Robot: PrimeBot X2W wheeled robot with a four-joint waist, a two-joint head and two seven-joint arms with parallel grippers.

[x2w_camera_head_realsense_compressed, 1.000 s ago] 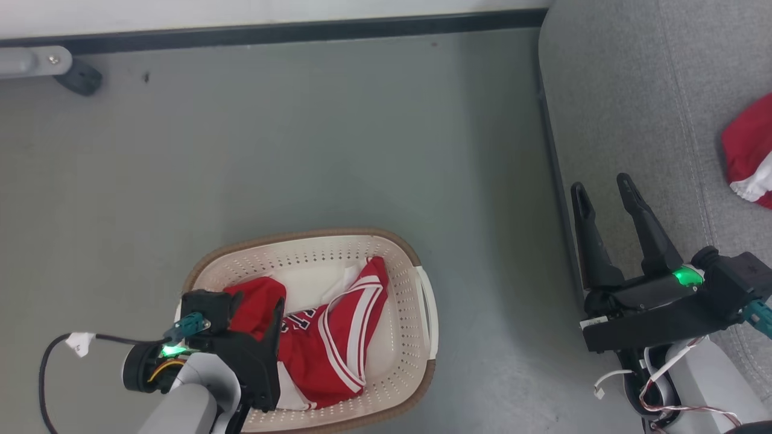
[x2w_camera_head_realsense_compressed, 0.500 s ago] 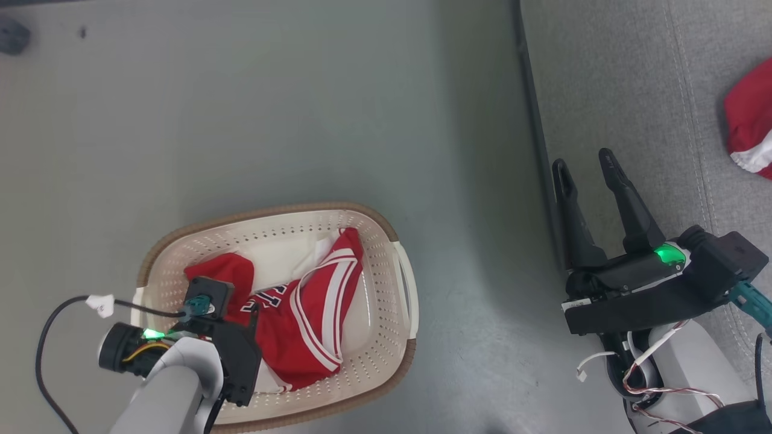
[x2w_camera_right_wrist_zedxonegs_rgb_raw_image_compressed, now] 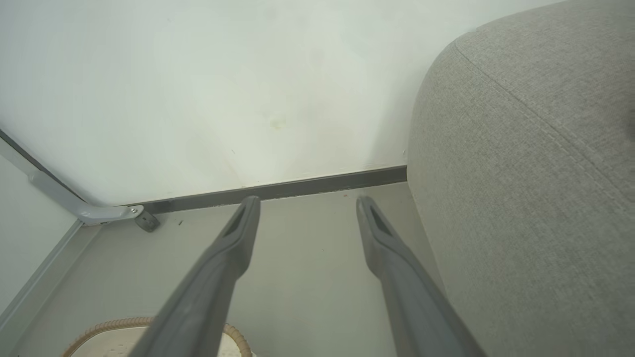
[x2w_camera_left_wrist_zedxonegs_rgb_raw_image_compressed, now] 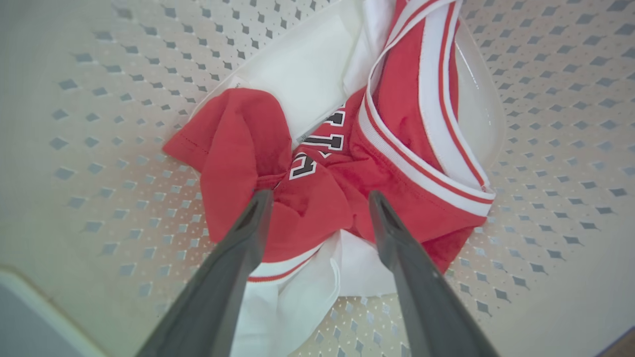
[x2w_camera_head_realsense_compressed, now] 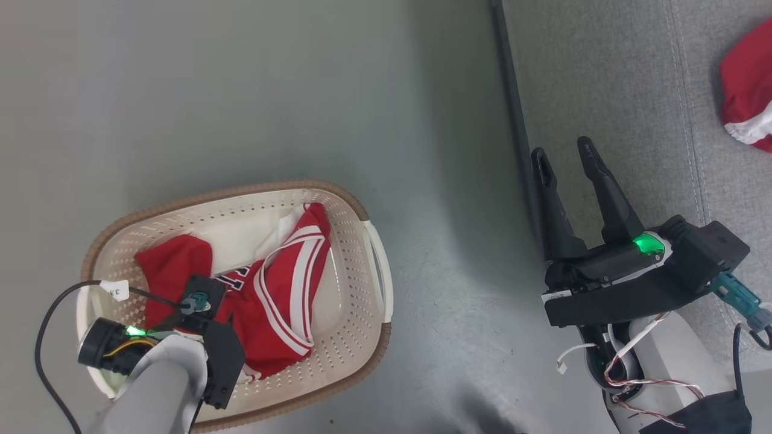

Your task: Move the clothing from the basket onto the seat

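The basket [x2w_camera_head_realsense_compressed: 356,241] stands on the floor [x2w_camera_head_realsense_compressed: 301,90] at the lower left, with the seat [x2w_camera_head_realsense_compressed: 603,90] well apart on the right. The clothing [x2w_camera_head_realsense_compressed: 283,289] lies in the basket beneath the left gripper [x2w_camera_left_wrist_zedxonegs_rgb_raw_image_compressed: 320,198]. Another garment [x2w_camera_head_realsense_compressed: 745,102] lies on the seat's far right, and the right gripper [x2w_camera_head_realsense_compressed: 562,149] hangs at the seat's left edge.

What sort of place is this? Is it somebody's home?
Likely a living-room corner, perhaps a staged one: a grey fabric sofa seat, a laundry basket holding red sports clothing on a bare grey floor, and a plain white wall with dark skirting.
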